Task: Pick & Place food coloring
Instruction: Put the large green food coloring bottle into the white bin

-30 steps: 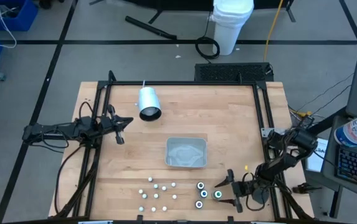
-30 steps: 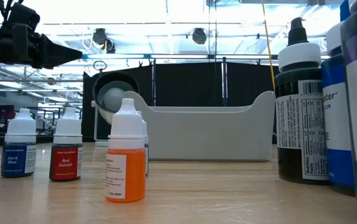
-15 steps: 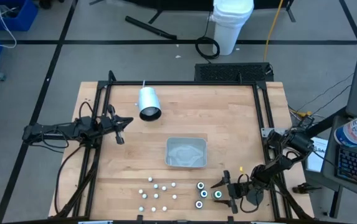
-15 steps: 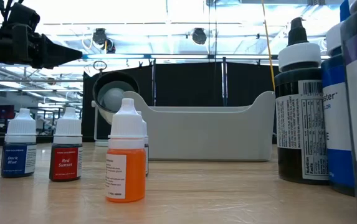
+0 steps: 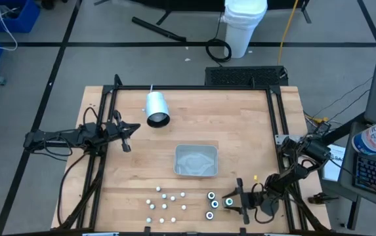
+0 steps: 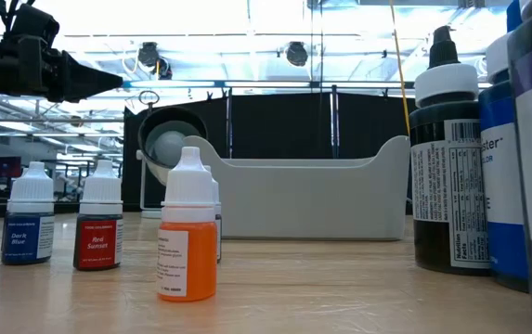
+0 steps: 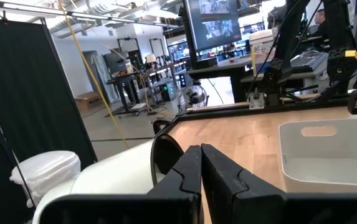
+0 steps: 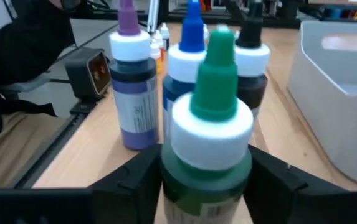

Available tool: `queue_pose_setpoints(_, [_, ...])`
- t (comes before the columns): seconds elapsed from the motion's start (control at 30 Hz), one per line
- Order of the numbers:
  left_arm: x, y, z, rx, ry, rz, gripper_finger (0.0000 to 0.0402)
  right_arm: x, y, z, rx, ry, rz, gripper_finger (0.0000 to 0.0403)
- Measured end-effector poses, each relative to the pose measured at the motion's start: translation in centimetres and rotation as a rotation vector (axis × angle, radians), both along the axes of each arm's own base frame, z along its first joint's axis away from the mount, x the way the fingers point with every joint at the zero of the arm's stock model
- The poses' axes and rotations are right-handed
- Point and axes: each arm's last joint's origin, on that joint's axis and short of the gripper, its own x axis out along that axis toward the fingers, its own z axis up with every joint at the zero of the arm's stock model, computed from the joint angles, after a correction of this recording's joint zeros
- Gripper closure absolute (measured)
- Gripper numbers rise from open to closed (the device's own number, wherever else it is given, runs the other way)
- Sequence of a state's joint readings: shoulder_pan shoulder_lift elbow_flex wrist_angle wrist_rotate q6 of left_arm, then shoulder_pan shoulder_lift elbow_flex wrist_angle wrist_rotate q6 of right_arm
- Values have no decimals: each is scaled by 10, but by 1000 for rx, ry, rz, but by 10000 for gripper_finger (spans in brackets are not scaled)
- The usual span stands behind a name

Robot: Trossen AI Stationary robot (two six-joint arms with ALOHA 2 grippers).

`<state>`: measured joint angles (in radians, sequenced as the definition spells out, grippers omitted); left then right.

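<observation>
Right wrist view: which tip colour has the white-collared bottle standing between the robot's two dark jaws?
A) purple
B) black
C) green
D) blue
C: the green-tipped, white-collared bottle fills the gap at the right gripper, while the purple-tipped bottle, blue-tipped bottle and black-tipped bottle stand beyond it.

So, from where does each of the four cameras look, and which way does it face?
High view: above, facing straight down on the wooden table; both dark arms show.
Low view: at tabletop height, facing across small white-capped bottles to the grey rectangular tray; one dark arm at upper left.
Left wrist view: past the shut left pincer toward the white cylinder and the tray.
Right wrist view: right pincer around the green-capped bottle.
All four views share the tray.
</observation>
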<state>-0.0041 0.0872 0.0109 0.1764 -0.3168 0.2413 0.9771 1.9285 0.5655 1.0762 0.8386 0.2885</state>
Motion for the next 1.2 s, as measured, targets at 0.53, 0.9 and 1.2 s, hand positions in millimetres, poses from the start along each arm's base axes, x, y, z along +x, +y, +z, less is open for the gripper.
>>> queue_pose_setpoints(0.53, [0, 0, 0, 10, 3, 1, 382, 0, -2, 41, -93, -106, 9, 256])
queue_pose_setpoints(0.9, [0, 0, 0, 11, 3, 1, 382, -7, -47, 124, -397, -180, -356, 257])
queue_pose_setpoints(1.2, [0, 0, -1, -41, -4, -4, 382, 35, -106, 147, -337, -235, -353, 262])
